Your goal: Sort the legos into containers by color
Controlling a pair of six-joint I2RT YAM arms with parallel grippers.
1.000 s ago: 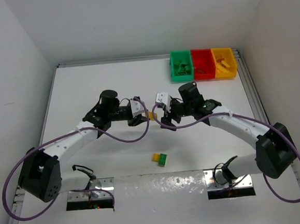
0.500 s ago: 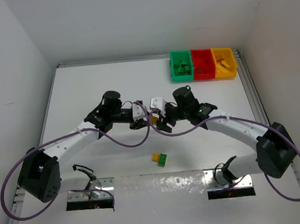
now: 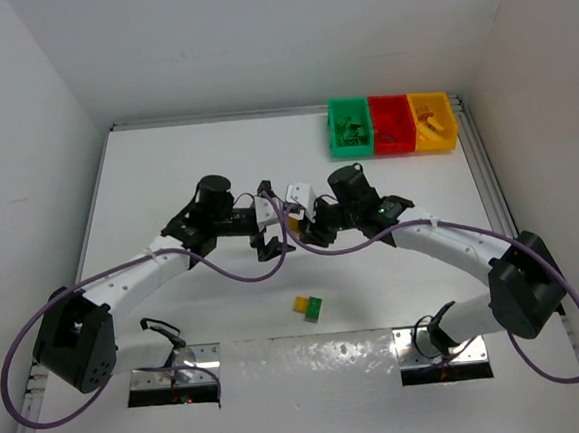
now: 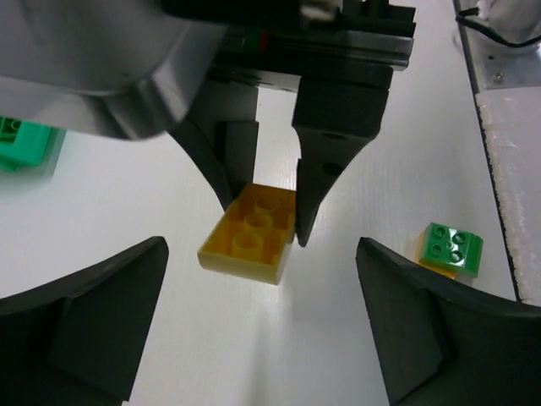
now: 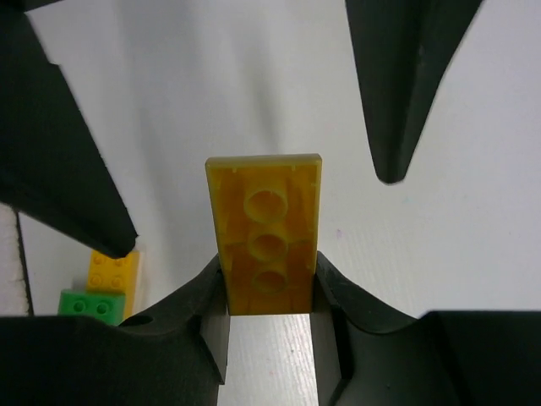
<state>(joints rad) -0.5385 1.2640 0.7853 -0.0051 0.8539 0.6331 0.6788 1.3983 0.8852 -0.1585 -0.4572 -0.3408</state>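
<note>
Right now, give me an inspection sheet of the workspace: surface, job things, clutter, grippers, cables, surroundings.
Surface: white table.
Job's things: yellow brick held mid-table; yellow-green stack loose near the front; green bin, red bin, yellow bin far right, bricks inside.
Clutter: nothing seen.
Grippers: right gripper shut on the yellow brick; left gripper open, fingers apart from it.
Cables: purple cables sag in loops, one beside the left gripper.
Surroundings: white walls on three sides.

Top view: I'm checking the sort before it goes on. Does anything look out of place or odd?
Yes: a green-and-yellow stack lies loose on the table near the arm bases, two colours joined, so it cannot be sorted as it is. The yellow brick in the right gripper looks squarely held.
</note>
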